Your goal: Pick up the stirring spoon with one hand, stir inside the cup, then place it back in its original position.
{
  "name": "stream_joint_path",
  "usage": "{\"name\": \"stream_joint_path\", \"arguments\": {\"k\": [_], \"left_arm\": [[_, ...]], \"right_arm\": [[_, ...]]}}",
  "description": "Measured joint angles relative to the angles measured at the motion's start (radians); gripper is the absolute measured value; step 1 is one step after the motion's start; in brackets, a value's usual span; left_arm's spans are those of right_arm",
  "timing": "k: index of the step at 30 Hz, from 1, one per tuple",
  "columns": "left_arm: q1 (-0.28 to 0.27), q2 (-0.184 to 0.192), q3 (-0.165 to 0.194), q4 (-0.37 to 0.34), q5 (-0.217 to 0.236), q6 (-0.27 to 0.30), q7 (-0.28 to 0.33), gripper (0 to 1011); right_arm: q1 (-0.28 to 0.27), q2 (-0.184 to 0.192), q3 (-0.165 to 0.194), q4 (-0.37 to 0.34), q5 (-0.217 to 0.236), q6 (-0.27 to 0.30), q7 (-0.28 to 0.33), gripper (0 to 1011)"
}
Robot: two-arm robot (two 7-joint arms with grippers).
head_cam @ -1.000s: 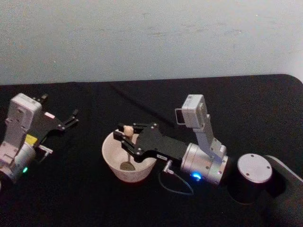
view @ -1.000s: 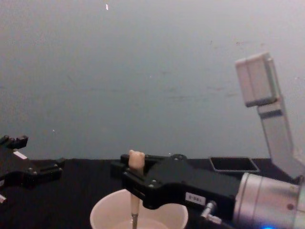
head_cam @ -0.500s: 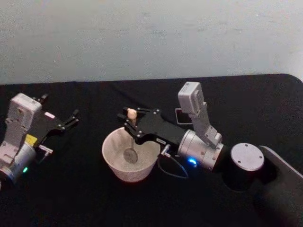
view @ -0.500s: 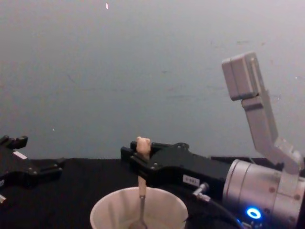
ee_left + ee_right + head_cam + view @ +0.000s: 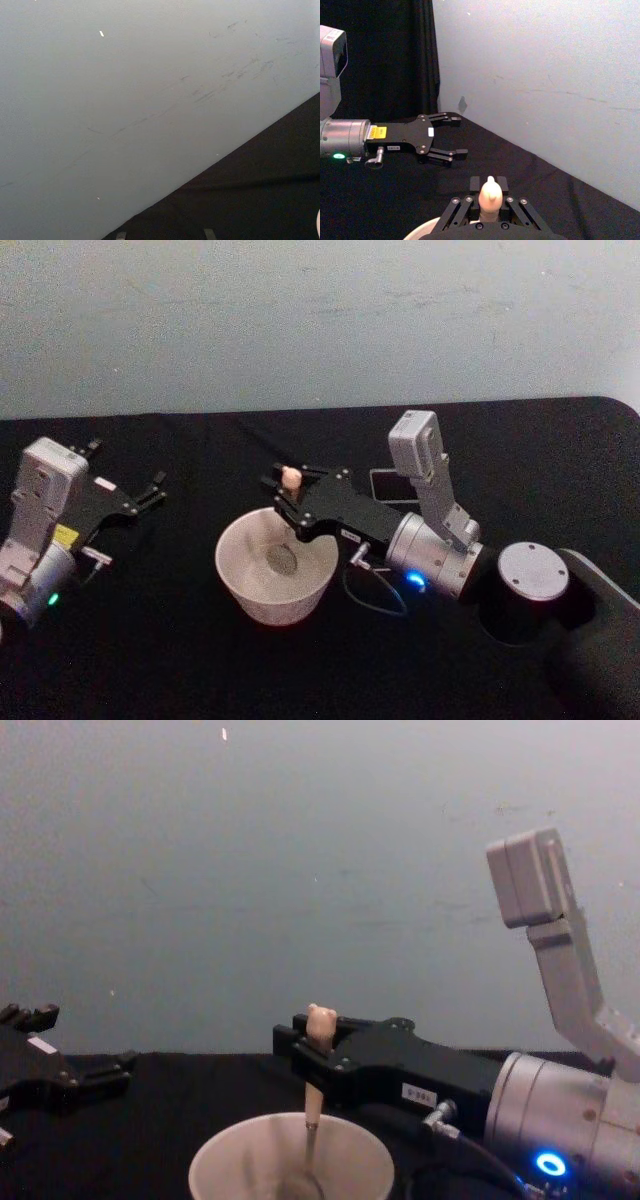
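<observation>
Counting what's on my black table (image 5: pixel 150 660): one cup (image 5: pixel 262 602), one stirring spoon (image 5: pixel 312 1105), one dark square-mouthed holder (image 5: pixel 392 484) and two end effectors.

The right end effector (image 5: pixel 291 496) is reaching in from the right over the far rim of the cup. It's closed down tight on the spoon's cream handle, just under the little bear head, which pokes up above the fingers (image 5: pixel 474 183). The spoon hangs close to upright, tipped slightly, with its thin metal neck running down into the cup and the round bowl low inside, near the bottom. I can't tell if it's actually touching the bottom.

The holder sits behind the right arm, towards the wall, well apart from the cup. Mostly just its mouth shows from the head cam.

The left end effector (image 5: pixel 128 466) is off to the left above the table, fingers spread wide with nothing in them, well clear of the cup.
</observation>
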Motion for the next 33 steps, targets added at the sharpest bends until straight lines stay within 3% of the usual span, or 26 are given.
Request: {"name": "stream_joint_path", "arguments": {"k": [11, 21, 26, 33], "left_arm": [[0.000, 0.000, 0.000, 0.000, 0.000, 0.000, 0.000, 1001], [0.000, 0.000, 0.000, 0.000, 0.000, 0.000, 0.000, 1001], [0.000, 0.000, 0.000, 0.000, 0.000, 0.000, 0.000, 1001], [0.000, 0.000, 0.000, 0.000, 0.000, 0.000, 0.000, 1001]], "right_arm": [[-0.009, 0.008, 0.012, -0.020, 0.007, 0.002, 0.002, 208], [-0.050, 0.054, 0.013, -0.089, 0.024, 0.015, 0.030, 208], [-0.091, 0.094, -0.003, -0.160, 0.048, 0.023, 0.071, 208], [-0.096, 0.096, -0.040, -0.180, 0.056, 0.024, 0.090, 208]]}}
